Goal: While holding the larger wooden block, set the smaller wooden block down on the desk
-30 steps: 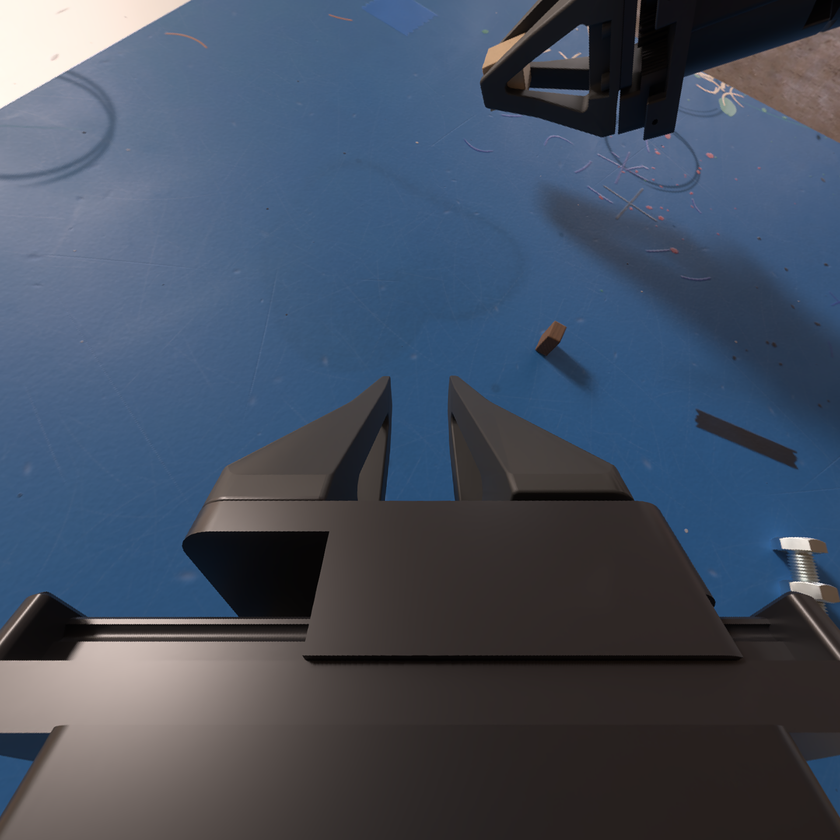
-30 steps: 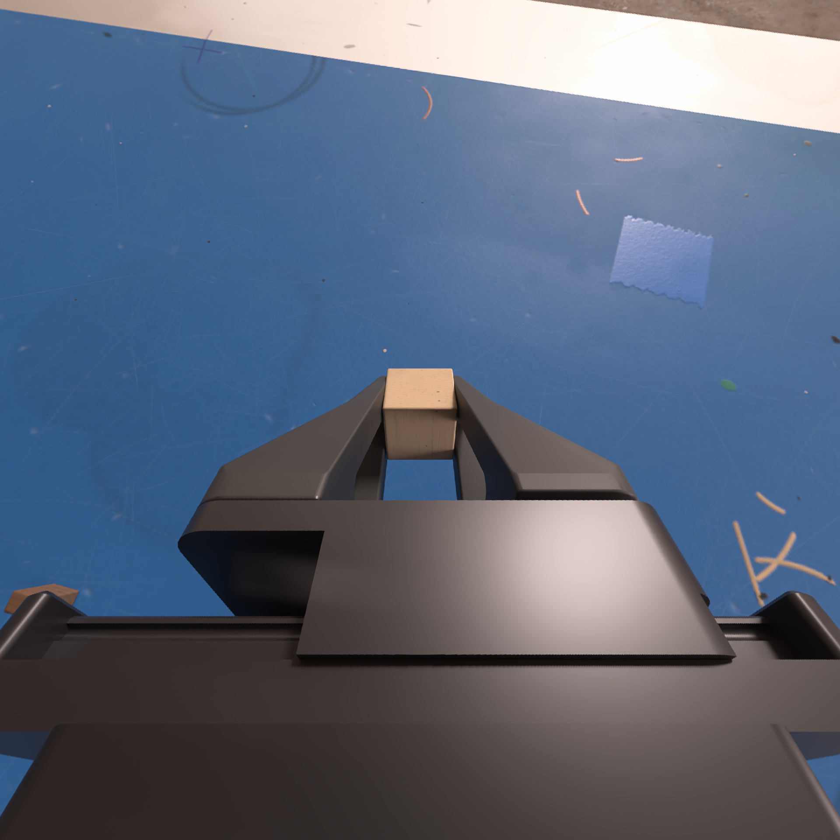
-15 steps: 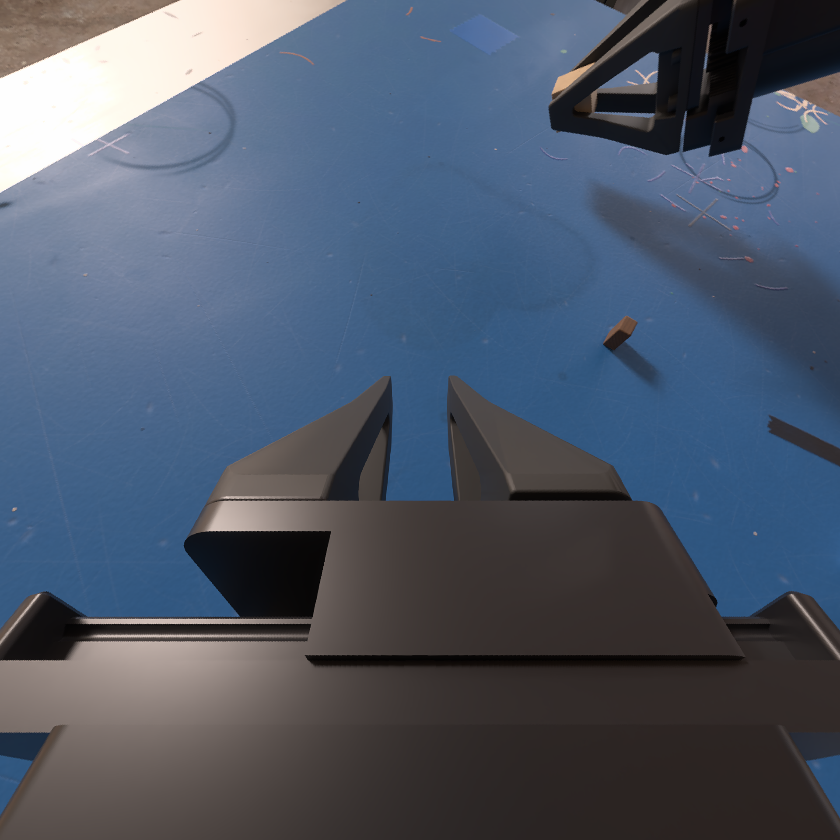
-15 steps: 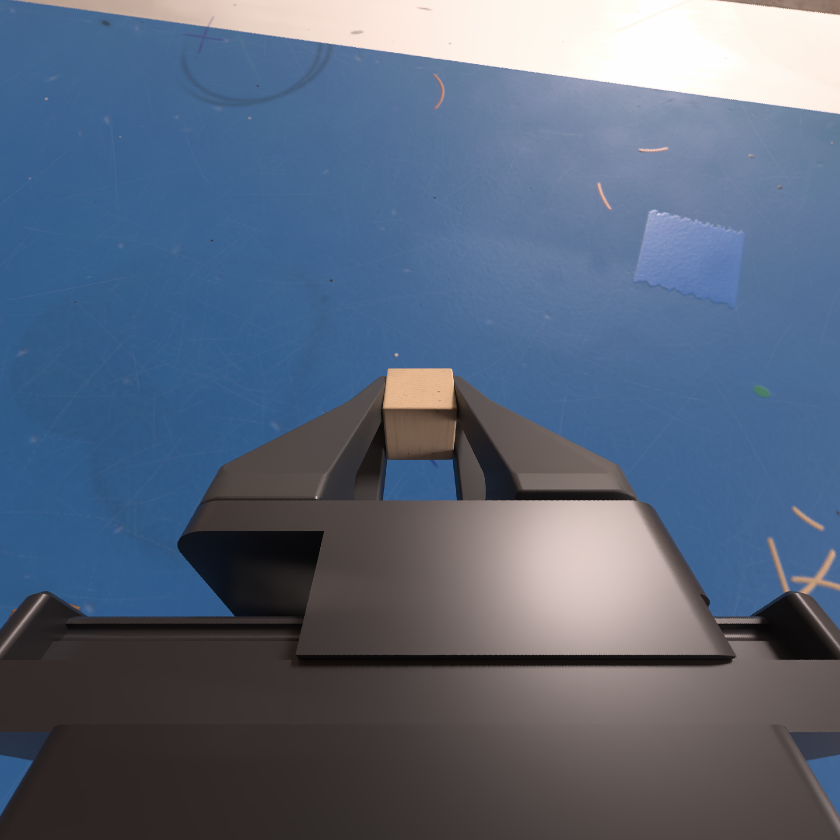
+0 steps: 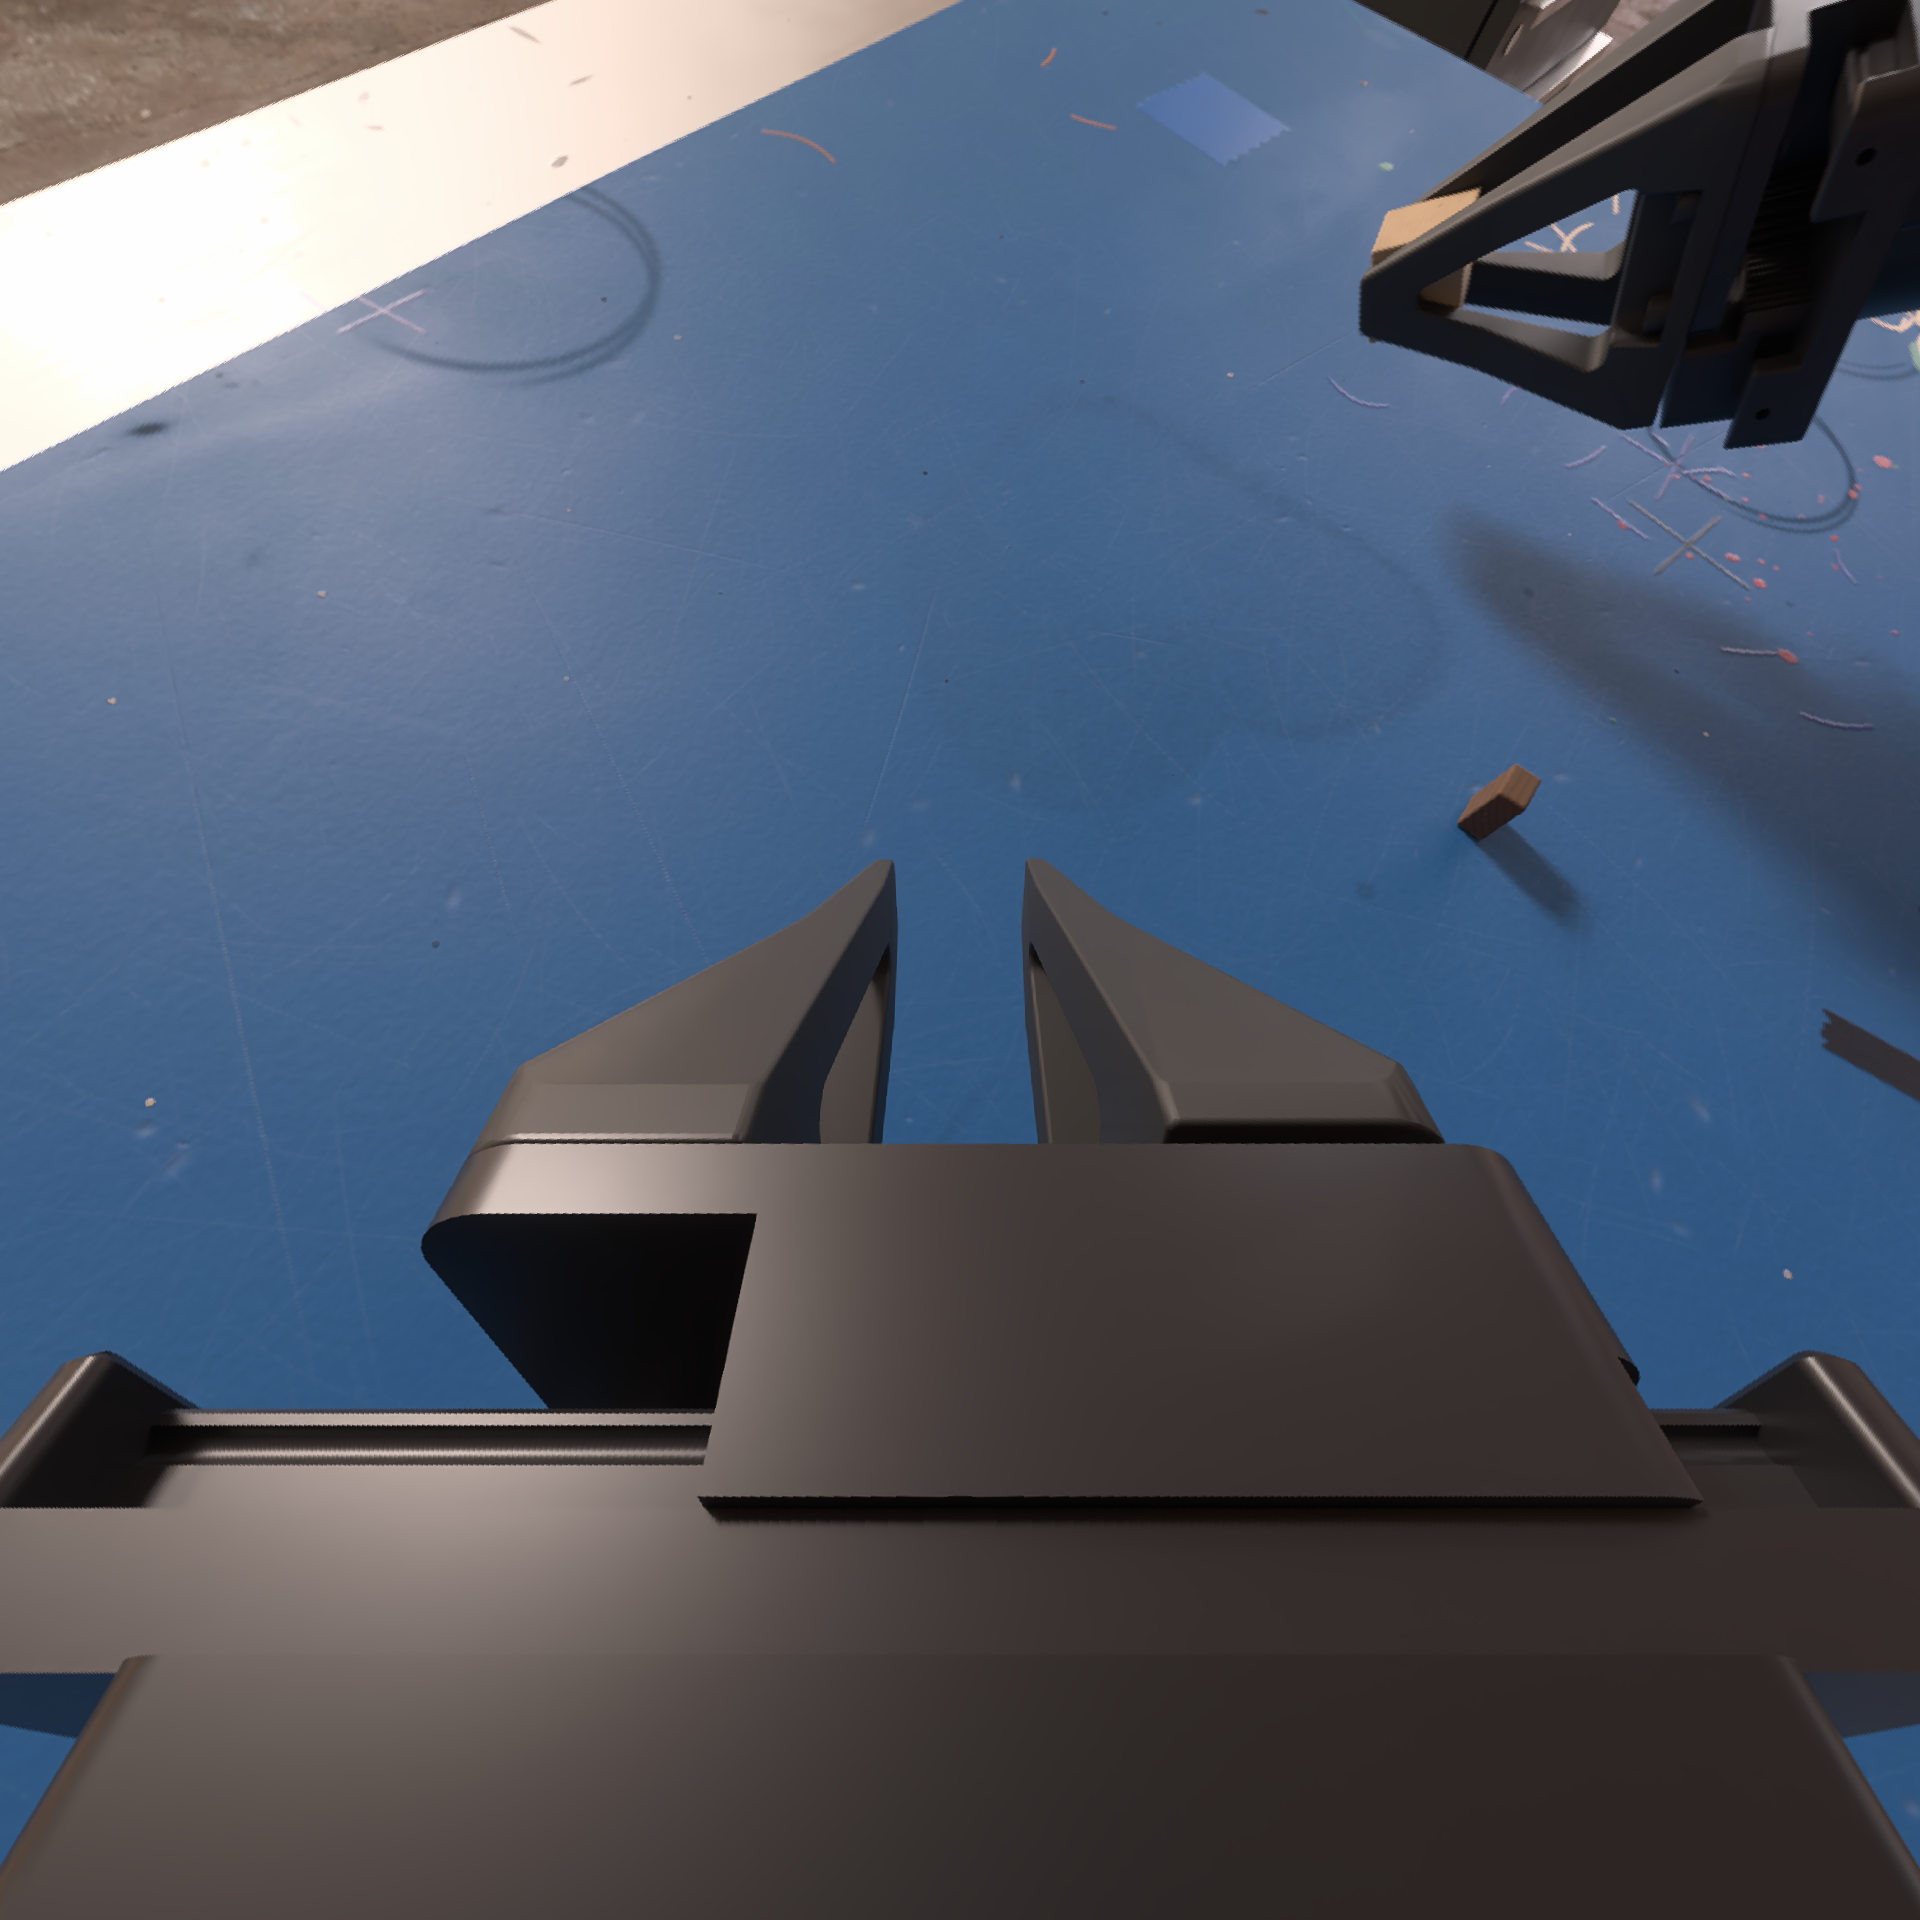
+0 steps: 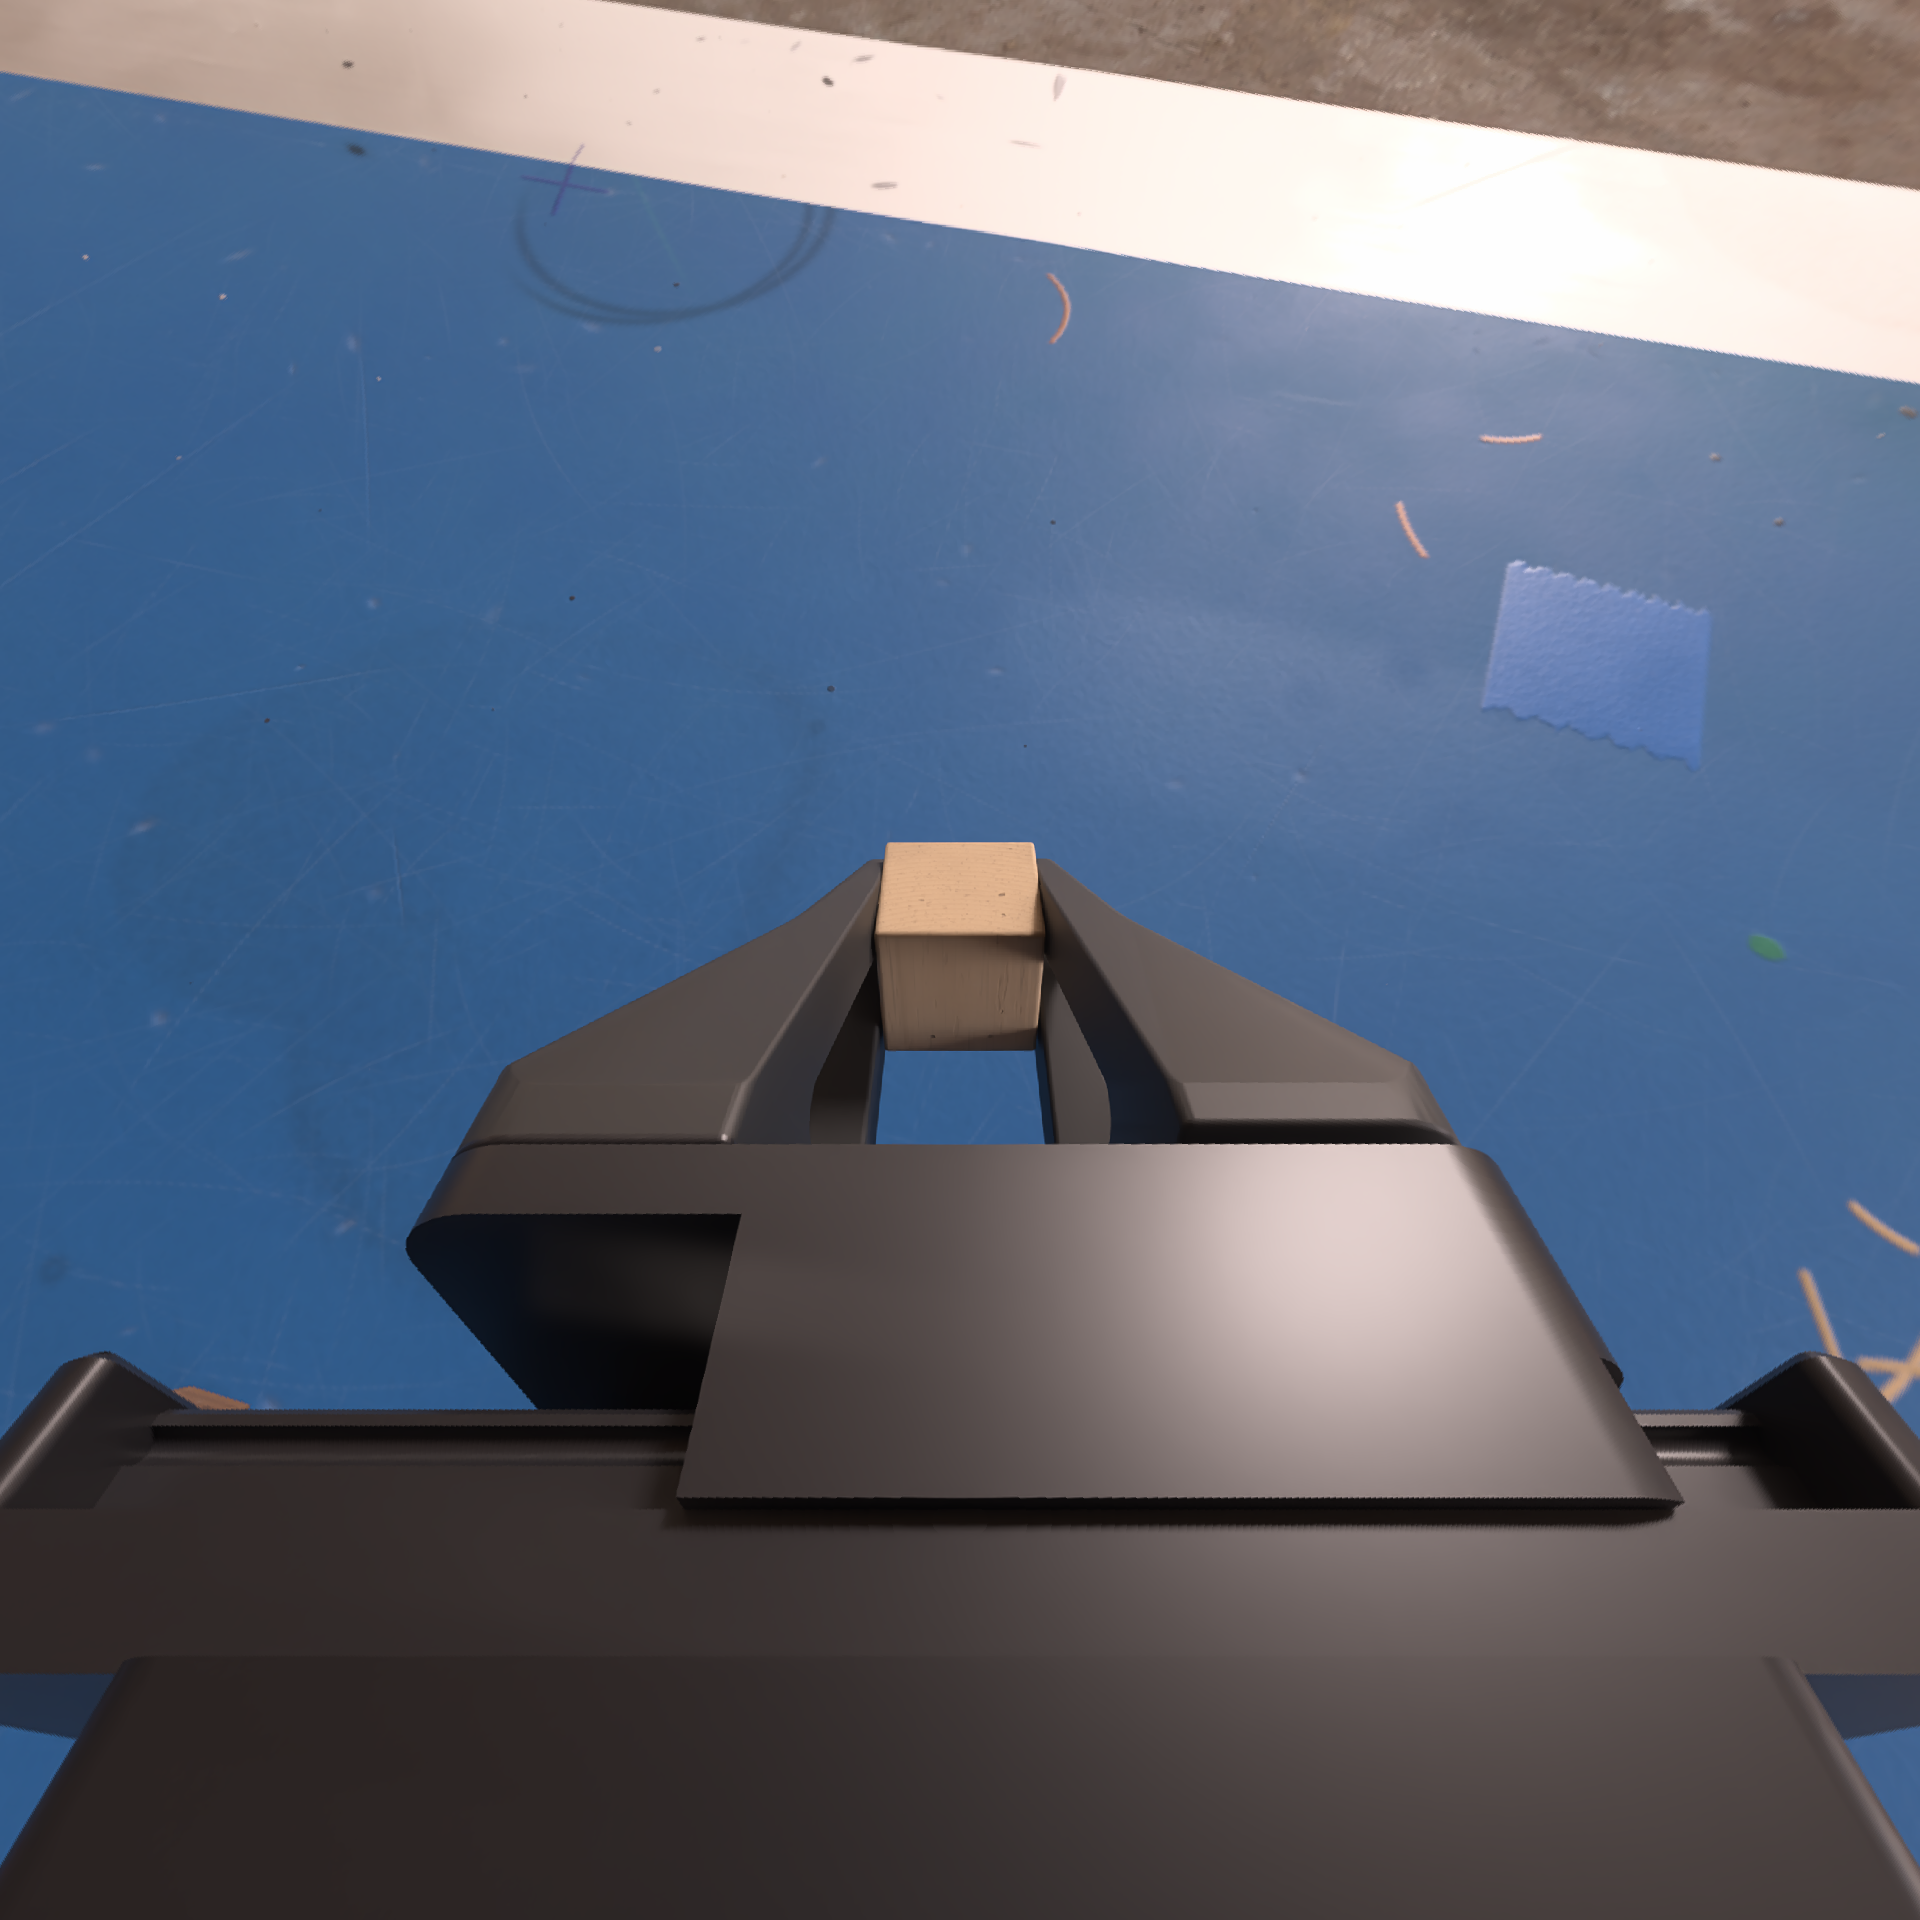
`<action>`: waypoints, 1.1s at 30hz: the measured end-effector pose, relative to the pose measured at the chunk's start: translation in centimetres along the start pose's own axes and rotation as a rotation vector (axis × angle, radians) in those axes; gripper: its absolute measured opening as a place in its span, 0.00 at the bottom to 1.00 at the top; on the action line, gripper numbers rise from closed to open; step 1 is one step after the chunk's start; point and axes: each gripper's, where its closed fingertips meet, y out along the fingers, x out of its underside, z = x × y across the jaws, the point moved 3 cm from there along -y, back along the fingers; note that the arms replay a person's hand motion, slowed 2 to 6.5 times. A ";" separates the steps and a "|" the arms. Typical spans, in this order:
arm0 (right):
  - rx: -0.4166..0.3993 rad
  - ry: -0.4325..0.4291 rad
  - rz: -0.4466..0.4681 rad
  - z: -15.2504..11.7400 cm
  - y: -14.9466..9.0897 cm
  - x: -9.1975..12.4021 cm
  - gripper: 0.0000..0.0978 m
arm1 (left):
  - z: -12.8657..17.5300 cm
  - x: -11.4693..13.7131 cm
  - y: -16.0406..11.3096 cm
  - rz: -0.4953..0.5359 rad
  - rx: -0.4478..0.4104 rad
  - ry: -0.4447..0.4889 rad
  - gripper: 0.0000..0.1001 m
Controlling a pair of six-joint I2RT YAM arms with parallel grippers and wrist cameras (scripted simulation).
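Lying on the blue tabletop [image 5: 727, 623], the small block [image 5: 1497, 801] sits free of both grippers, a darker brown piece resting a little askew with its own shadow beside it, to the right of and a little beyond the left gripper [image 5: 958, 873]. That gripper's jaws stand slightly apart with nothing between them; only bare tabletop shows in the gap. By that evidence the set-down step looks done.

The large block [image 6: 958, 940], pale and cube-like, is clamped between the jaws of the right gripper [image 6: 958, 883], near their tips, with blue tabletop visible under it. In the left wrist view the same gripper [image 5: 1429, 275] hangs clear of the surface, casting a long shadow, well apart from the small block.

What remains, as a judgement, is to hold this state: the right jaws must stay firm on the large block, and any retreat by the left arm should go up and away so a finger does not clip the small block.

Farther out on the tabletop lie a pale blue patch of tape [image 6: 1595, 665], thin orange scraps [image 6: 1058, 308], a drawn circle [image 6: 665, 260] and a dark strip [image 5: 1870, 1051]. A white border [image 6: 1143, 177] edges the far side.
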 end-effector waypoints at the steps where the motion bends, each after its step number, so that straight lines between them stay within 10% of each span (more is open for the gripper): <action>1: 0.007 -0.003 0.007 0.0 -0.1 -0.1 0.23 | -0.1 0.1 0.1 -0.005 -0.003 -0.005 0.20; 33: -0.040 -0.027 0.003 -0.6 -0.2 0.0 0.23 | 0.1 0.5 0.6 -0.051 -0.011 0.014 0.20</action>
